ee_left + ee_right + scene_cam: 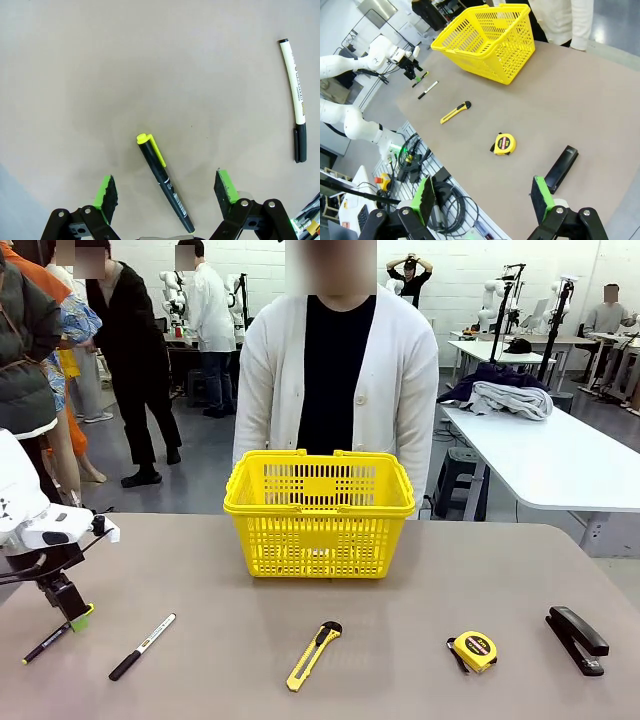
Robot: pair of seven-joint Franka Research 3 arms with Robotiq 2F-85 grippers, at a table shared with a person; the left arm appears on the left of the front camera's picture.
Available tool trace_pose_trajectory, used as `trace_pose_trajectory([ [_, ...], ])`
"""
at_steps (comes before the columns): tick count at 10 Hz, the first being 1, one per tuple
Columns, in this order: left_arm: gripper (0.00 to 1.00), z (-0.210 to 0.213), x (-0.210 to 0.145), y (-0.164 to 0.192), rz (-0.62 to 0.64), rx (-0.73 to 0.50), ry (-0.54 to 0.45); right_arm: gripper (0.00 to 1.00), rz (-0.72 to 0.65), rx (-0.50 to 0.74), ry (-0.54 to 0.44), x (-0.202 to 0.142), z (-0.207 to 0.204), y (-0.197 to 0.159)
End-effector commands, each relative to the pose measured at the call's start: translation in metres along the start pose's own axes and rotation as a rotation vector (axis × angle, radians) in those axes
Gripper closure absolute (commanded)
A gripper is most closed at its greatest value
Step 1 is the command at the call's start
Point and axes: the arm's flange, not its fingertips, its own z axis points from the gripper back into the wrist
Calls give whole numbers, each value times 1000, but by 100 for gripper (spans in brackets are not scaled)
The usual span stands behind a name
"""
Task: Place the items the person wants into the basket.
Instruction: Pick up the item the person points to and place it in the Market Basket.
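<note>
The basket (318,540), bright yellow with slotted lattice sides, stands upright at the table's far middle with its handles folded down on the rim, just in front of the person (335,380) in a white cardigan. On the near side, well apart from one another, lie a thin black pen (166,184) with a yellow-green end at the far left, a yellow knife (313,655) in the middle, its black tip angled toward the basket, and a small yellow-and-black tape (473,650) flat to its right.

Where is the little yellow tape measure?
In the front view, the tape measure lies on the right, between the utility knife and the black stapler.
</note>
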Motion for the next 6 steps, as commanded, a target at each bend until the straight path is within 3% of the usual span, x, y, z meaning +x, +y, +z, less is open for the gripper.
trace_pose_trajectory([
  [1, 0, -10, -15, -13, 6, 10, 8, 0, 13, 18, -20, 1, -1, -1],
  [6, 0, -11, -14, -13, 17, 8, 8, 0, 13, 18, -20, 1, -1, -1],
])
